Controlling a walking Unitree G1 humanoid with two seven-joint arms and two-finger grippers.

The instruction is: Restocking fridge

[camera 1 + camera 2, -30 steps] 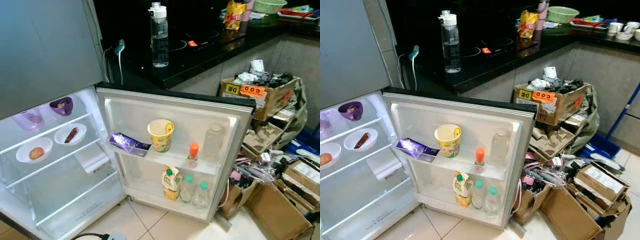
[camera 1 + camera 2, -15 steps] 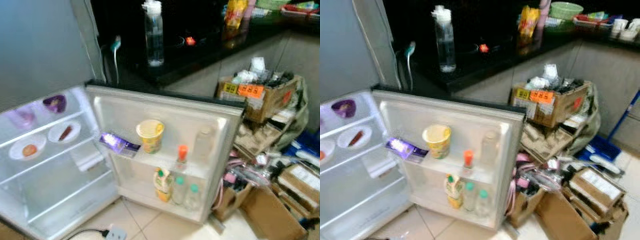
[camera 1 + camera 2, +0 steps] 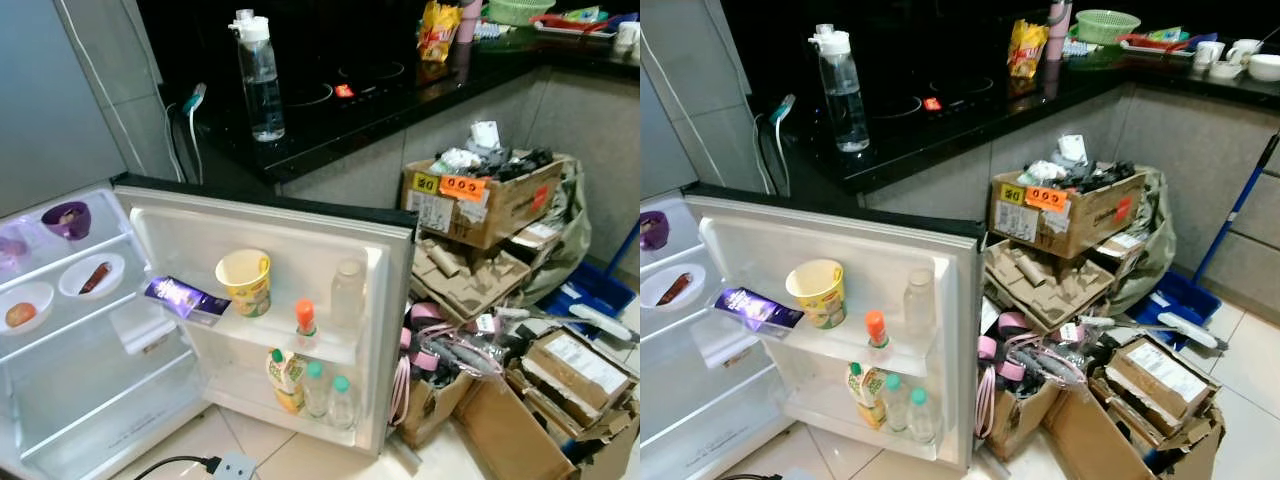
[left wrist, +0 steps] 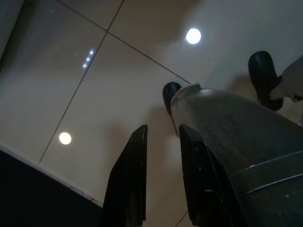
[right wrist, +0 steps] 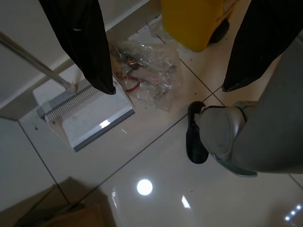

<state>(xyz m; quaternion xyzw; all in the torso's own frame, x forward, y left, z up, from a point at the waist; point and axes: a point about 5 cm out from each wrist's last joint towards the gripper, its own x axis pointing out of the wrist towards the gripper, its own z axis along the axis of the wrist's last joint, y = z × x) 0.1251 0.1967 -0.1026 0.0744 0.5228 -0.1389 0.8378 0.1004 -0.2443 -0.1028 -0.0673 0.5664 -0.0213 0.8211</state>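
Fridge door (image 3: pixel 270 230) open. Upper door shelf – purple packet (image 3: pixel 180 297), yellow cup (image 3: pixel 244 282), orange-capped bottle (image 3: pixel 305 318); lower – juice carton (image 3: pixel 286 376), two green-capped bottles (image 3: pixel 327 392). Water bottle (image 3: pixel 259 76) on counter. Left gripper (image 4: pixel 160 182) fingers nearly together, right gripper (image 5: pixel 165 47) spread – both over floor, empty.

An orange sticker (image 3: pixel 1048 198) on the front of the open cardboard box (image 3: pixel 1080 215) below the table edge carries dark characters that read roughly "000" or "COD"; they are too small to settle. Just beside it a yellow label (image 3: pixel 1013 193) bears black marks that cannot be made out. Print on the yellow cup (image 3: pixel 245 283), the purple packet (image 3: pixel 180 297) and the juice carton (image 3: pixel 284 375) in the fridge door is too small to read.
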